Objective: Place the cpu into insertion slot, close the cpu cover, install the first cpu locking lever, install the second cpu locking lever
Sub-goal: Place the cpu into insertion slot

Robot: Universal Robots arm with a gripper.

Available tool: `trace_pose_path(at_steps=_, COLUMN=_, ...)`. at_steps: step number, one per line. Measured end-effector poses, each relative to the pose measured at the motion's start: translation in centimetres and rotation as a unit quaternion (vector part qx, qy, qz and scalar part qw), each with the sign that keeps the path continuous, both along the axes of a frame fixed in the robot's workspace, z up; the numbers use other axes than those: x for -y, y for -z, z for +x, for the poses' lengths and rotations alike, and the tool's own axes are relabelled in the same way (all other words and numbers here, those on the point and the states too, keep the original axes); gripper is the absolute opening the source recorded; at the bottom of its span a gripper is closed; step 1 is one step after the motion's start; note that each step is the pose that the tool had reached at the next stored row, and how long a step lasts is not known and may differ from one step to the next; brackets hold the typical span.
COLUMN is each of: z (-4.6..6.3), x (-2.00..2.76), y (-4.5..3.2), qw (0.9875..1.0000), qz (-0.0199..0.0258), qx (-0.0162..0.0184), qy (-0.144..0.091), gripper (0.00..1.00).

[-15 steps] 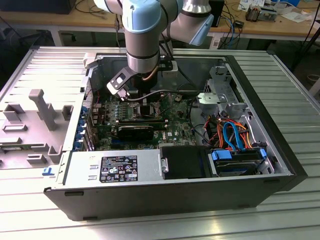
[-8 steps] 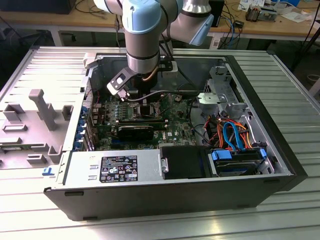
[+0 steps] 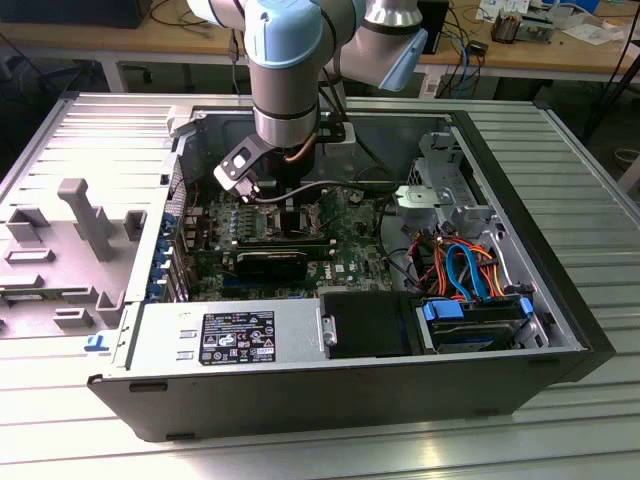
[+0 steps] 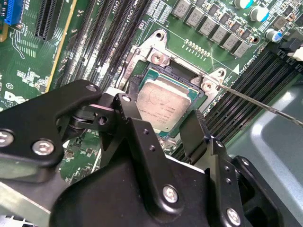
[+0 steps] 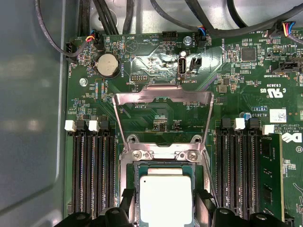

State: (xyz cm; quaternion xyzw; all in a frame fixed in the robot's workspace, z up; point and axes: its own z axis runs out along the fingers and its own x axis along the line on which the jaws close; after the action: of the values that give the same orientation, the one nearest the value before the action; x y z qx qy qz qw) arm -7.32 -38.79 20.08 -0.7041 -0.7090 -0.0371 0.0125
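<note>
The pincer (image 5: pixel 166 195) straddles the cpu (image 5: pixel 165 204), close at both edges; whether it grips, I cannot tell.

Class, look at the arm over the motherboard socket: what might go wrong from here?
The cpu lies in the socket with the gripper right at it; a sideways pull may shift it. The cpu cover is open and a locking lever unlatched, so nothing clamps the chip.

Bright even light, soft shadows inside case (image 3: pixel 330 400); cpu (image 5: pixel 167 198) glares white in first wrist view.
</note>
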Motion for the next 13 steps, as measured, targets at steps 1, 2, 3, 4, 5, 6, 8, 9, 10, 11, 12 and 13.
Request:
trace_pose_path(at_steps=1, z=0.0, x=0.00, y=-0.06, qw=1.0000, qz=-0.0001, qx=-0.0001, qy=0.000, gripper=0.62)
trace_pose_path(at_steps=2, z=0.0, x=-0.01, y=-0.09, qw=1.0000, qz=0.0000, qx=0.0000, qy=0.000, gripper=0.62)
trace_pose_path(at_steps=3, z=0.0, x=-0.07, y=-0.15, qw=1.0000, qz=-0.0007, qx=0.0000, qy=0.000, gripper=0.62)
trace_pose_path(at_steps=4, z=0.0, x=-0.09, y=-0.58, qw=1.0000, qz=-0.0029, qx=-0.0001, qy=0.000, gripper=0.62)
trace_pose_path(at_steps=5, z=0.0, x=-0.10, y=-0.82, qw=1.0000, qz=-0.0030, qx=0.0000, qy=0.000, gripper=0.62)
trace_pose_path(at_steps=6, z=0.0, x=-0.10, y=-0.94, qw=1.0000, qz=-0.0032, qx=0.0000, qy=0.000, gripper=0.62)
trace_pose_path(at_steps=8, z=0.0, x=-0.14, y=-1.05, qw=1.0000, qz=-0.0041, qx=0.0000, qy=0.000, gripper=0.62)
trace_pose_path(at_steps=9, z=0.0, x=-0.37, y=-1.07, qw=1.0000, qz=-0.0069, qx=0.0000, qy=0.000, gripper=0.62)
trace_pose_path(at_steps=10, z=0.0, x=-0.48, y=-1.07, qw=1.0000, qz=-0.0078, qx=-0.0001, qy=0.000, gripper=0.60)
trace_pose_path(at_steps=11, z=0.1, x=-0.64, y=-1.07, qw=1.0000, qz=-0.0091, qx=-0.0003, qy=0.000, gripper=0.54)
trace_pose_path(at_steps=12, z=0.1, x=-0.67, y=-1.07, qw=1.0000, qz=-0.0097, qx=-0.0004, qy=0.000, gripper=0.47)
trace_pose_path(at_steps=13, z=0.1, x=-0.67, y=-1.07, qw=1.0000, qz=-0.0099, qx=-0.0006, qy=0.000, gripper=0.35)
